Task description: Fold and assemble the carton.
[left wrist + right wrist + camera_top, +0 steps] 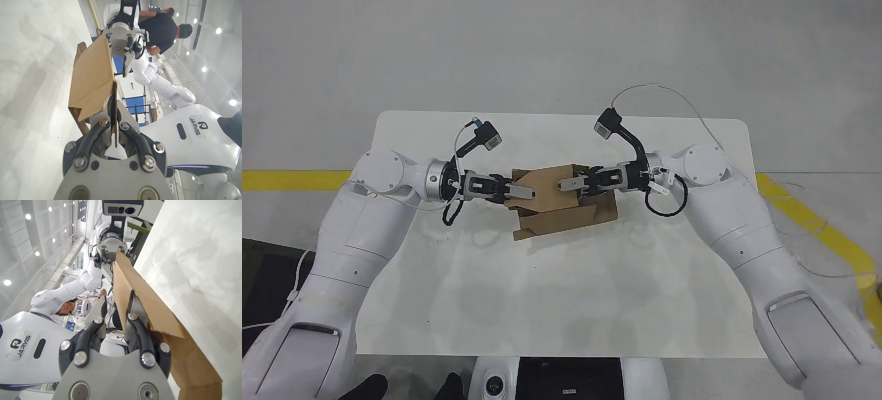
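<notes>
my left gripper (113, 106) pinching carton (90, 75) edge; right gripper (118, 300) open astride it; uneven pull probably rips it tbh

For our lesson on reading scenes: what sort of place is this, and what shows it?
Probably a robotics lab in a factory-style hall: the white table stands on a grey floor marked with yellow lines, and rows of ceiling lights sit high overhead.
</notes>
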